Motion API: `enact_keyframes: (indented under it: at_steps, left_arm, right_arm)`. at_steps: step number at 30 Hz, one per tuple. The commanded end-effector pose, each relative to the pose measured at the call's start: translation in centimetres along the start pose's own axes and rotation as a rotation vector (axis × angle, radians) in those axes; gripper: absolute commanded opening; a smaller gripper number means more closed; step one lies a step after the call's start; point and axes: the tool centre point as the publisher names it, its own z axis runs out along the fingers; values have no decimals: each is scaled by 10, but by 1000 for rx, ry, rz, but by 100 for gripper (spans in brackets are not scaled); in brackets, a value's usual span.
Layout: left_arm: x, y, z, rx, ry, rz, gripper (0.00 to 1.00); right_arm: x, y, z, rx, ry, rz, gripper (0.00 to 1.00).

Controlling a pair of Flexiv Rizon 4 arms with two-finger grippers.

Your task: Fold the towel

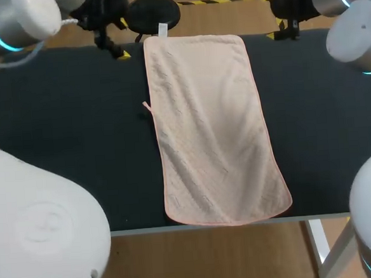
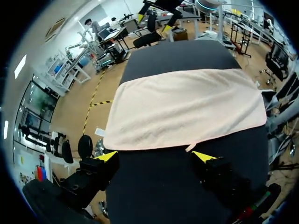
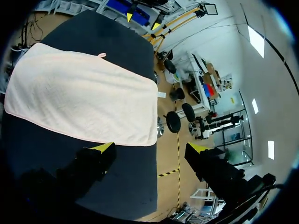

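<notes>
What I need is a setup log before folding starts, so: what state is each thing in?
towel: unfolded, spread flat on the table.
left tool: open, empty, not touching the towel.
right tool: open, empty, not touching the towel.

Pale pink rectangular terry towel [image 1: 210,124] lies flat, unfolded, lengthwise across dark tabletop [image 1: 64,135]. My L tool [image 1: 117,49] hangs nr its far-left corner, R tool [image 1: 280,29] nr far-right corner.

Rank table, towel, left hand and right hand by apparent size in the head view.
1. table
2. towel
3. left hand and right hand: both small at the far edge and look alike, so not ranked.
</notes>
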Motion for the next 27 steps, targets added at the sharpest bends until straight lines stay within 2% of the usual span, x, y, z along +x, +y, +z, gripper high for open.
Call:
enact_keyframes:
  at_steps: [1,3,4,7,10,18,23,27]
  left_arm:
    - [-12,-23,29,-242,56,-12,100]
    - [-11,-30,34,-232,40,-29,100]
    - [-11,-32,37,-233,26,-30,100]
    - [-10,-39,45,-236,4,-56,100]
    - [-8,-42,53,-242,-12,-80,100]
    - [1,-50,65,-267,-28,-72,100]
    - [18,-47,73,-270,33,-88,100]
    - [35,-50,80,-284,92,-65,100]
  right_arm:
    - [-3,4,12,67,77,11,100]
    - [1,4,17,65,113,25,100]
    - [4,5,19,91,127,32,100]
    - [10,4,26,118,152,106,100]
    - [16,5,30,114,185,155,100]
    - [25,15,38,144,329,91,100]
    - [34,21,44,178,374,52,100]
    - [46,26,48,173,393,40,100]
